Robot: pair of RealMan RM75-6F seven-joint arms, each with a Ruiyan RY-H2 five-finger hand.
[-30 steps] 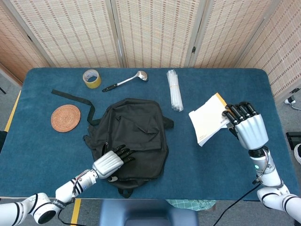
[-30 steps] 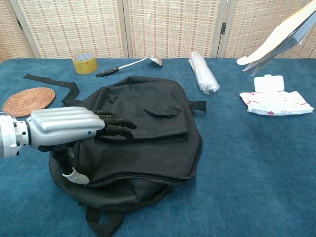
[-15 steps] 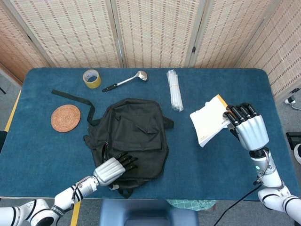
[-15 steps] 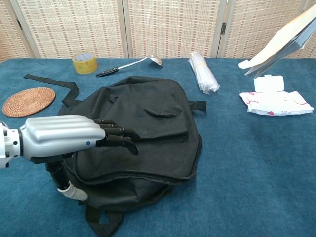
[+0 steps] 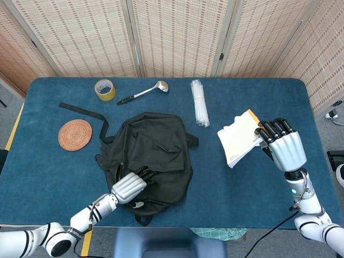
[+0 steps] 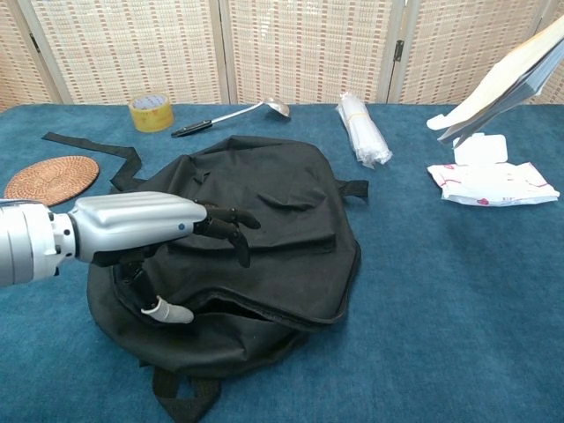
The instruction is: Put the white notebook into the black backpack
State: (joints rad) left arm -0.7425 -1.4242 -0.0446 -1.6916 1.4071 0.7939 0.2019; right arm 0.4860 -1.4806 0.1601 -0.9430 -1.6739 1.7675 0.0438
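Note:
The black backpack [image 5: 153, 153] lies flat in the middle of the blue table [image 5: 258, 188], its zipper gaping a little along the near edge [image 6: 264, 310]. My left hand [image 5: 131, 185] is at the backpack's near left corner. Its fingers [image 6: 225, 225] curl down onto the top flap and its thumb [image 6: 167, 310] sits below at the zipper line, so it grips the flap. On the right, my right hand [image 5: 282, 146] holds the white notebook [image 5: 239, 137] tilted in the air. In the chest view the notebook [image 6: 507, 75] shows at the top right.
A yellow tape roll [image 5: 105, 90], a ladle [image 5: 144, 92] and a clear wrapped bundle [image 5: 200, 102] lie along the far side. A woven coaster [image 5: 74, 134] and a black strap [image 5: 80, 113] lie to the left. A wet-wipes pack [image 6: 491, 181] lies under the raised notebook.
My left hand drew back toward the near edge, then came forward again, and its fingers now curl down on the flap. The zipper gap shows wider. The right hand and notebook barely moved.

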